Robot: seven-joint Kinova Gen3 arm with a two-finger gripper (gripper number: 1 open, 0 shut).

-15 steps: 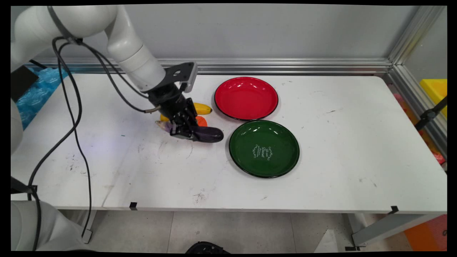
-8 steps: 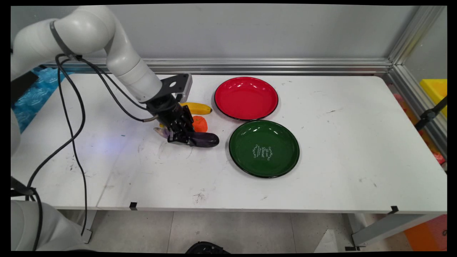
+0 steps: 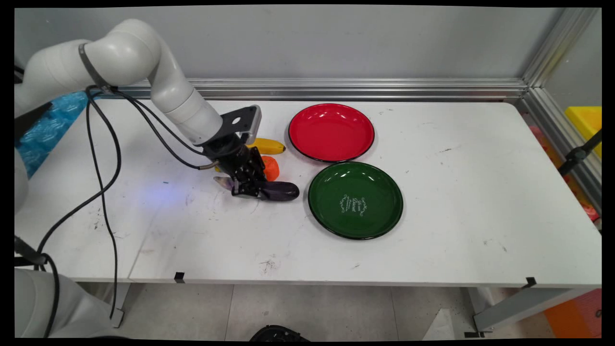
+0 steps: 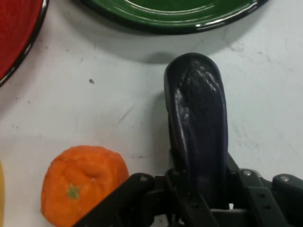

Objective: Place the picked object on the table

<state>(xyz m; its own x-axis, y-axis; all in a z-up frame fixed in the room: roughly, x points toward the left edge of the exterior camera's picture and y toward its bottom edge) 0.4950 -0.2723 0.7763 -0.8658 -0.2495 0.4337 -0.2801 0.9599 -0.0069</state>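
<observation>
My gripper [image 3: 247, 188] is shut on a dark purple eggplant [image 3: 283, 191], low over the table just left of the green plate [image 3: 355, 226]. In the hand view the eggplant [image 4: 199, 118] runs up from between the fingers of the gripper [image 4: 202, 170], and its rounded tip stops just short of the green plate's rim [image 4: 180, 23]. An orange [image 3: 270, 168] lies close behind the gripper, apart from the eggplant; in the hand view the orange [image 4: 84, 182] is at lower left. A yellow banana [image 3: 266, 145] lies behind the orange.
A red plate [image 3: 331, 132] sits behind the green one, and its edge [image 4: 16, 33] shows at the hand view's upper left. Black cables hang from the arm over the table's left part. An aluminium rail runs along the back and right edges.
The gripper has carried the eggplant a little lower. The orange behind it shows more fully now. Plates and banana have not moved.
</observation>
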